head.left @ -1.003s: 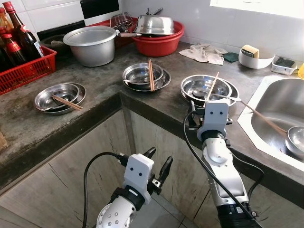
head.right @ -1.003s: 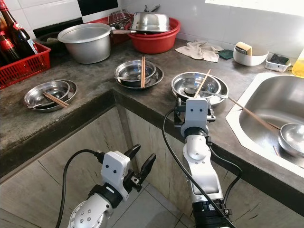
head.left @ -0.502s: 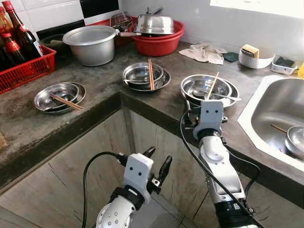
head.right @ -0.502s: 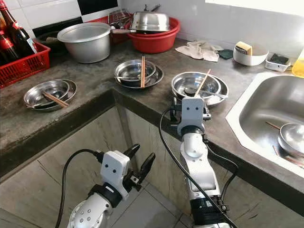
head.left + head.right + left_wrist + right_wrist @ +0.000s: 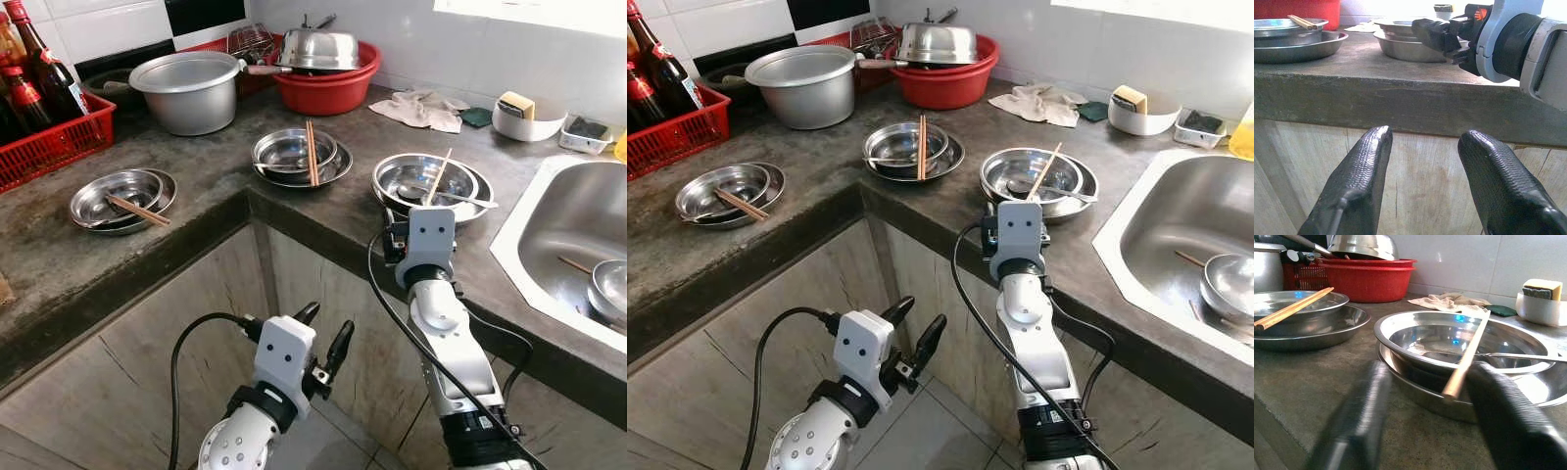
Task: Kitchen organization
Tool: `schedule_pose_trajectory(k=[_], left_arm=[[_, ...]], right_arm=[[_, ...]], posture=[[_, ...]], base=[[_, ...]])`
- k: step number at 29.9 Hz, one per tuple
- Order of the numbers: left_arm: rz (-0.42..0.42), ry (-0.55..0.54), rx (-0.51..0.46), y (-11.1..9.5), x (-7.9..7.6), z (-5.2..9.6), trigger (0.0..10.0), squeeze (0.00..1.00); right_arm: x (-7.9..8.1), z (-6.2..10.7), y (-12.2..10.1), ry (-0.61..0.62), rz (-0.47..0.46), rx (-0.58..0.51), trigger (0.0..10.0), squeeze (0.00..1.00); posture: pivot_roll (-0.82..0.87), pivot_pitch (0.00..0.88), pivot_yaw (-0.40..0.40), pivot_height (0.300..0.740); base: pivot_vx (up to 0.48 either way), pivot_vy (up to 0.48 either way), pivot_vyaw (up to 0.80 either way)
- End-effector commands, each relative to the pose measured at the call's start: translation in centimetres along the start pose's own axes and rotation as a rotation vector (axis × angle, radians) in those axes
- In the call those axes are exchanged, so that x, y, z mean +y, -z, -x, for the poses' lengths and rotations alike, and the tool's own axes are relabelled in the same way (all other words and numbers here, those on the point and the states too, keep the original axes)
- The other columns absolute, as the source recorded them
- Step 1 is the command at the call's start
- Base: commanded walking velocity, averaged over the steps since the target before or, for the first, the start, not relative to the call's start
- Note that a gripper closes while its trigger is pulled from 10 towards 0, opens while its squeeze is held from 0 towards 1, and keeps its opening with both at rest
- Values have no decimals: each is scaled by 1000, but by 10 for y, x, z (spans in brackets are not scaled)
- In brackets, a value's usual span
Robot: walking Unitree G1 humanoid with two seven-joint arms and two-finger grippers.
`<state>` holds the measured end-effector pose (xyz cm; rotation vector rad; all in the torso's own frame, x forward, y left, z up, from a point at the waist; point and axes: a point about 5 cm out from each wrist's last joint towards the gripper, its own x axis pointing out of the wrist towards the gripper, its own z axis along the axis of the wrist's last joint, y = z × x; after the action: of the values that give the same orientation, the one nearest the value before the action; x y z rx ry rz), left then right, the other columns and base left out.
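Observation:
On the counter near the sink stands a stack of steel bowls (image 5: 411, 186) with one chopstick (image 5: 437, 176) and a spoon (image 5: 462, 200) resting in it. My right gripper (image 5: 1425, 396) is at the counter edge just in front of this stack, open, with the chopstick's near end (image 5: 1454, 387) between its fingers and untouched. A middle steel bowl set (image 5: 284, 162) carries two chopsticks (image 5: 311, 152), and a left set (image 5: 103, 201) carries another pair (image 5: 137, 210). My left gripper (image 5: 328, 323) hangs open low before the cabinet, holding nothing.
The sink (image 5: 573, 211) at the right holds a steel bowl (image 5: 609, 289) and a chopstick (image 5: 576, 264). At the back stand an aluminium pot (image 5: 191, 93), a red basin (image 5: 328, 88) with a steel bowl, a red crate (image 5: 59, 142) of bottles, a cloth (image 5: 421, 108) and a sponge dish (image 5: 527, 116).
The long chopstick that lay across the counter edge into the sink now lies down in the sink. My right gripper has shifted left, in front of the bowl stack. The left arm has stayed put.

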<state>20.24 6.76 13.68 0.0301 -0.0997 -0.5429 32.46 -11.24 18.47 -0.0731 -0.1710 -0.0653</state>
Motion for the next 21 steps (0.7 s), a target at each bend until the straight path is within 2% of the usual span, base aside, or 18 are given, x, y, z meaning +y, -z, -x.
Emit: schedule_pose_trajectory(k=[1, 20, 21], left_arm=[[-1, 2, -3, 0, -1, 0, 10000, 0], [-1, -8, -2, 0, 0, -1, 10000, 0], [5, -22, 6, 1, 1, -1, 10000, 0]], right_arm=[[2, -2, -5, -9, 3, -15, 0, 0], [1, -6, -11, -6, -7, -42, 0, 0], [4, -5, -22, -32, -58, -95, 0, 0]], posture=[[99, 88, -17, 740], [100, 86, -19, 740], [97, 83, -20, 740]], base=[[0, 0, 0], [0, 0, 0], [0, 0, 0]])
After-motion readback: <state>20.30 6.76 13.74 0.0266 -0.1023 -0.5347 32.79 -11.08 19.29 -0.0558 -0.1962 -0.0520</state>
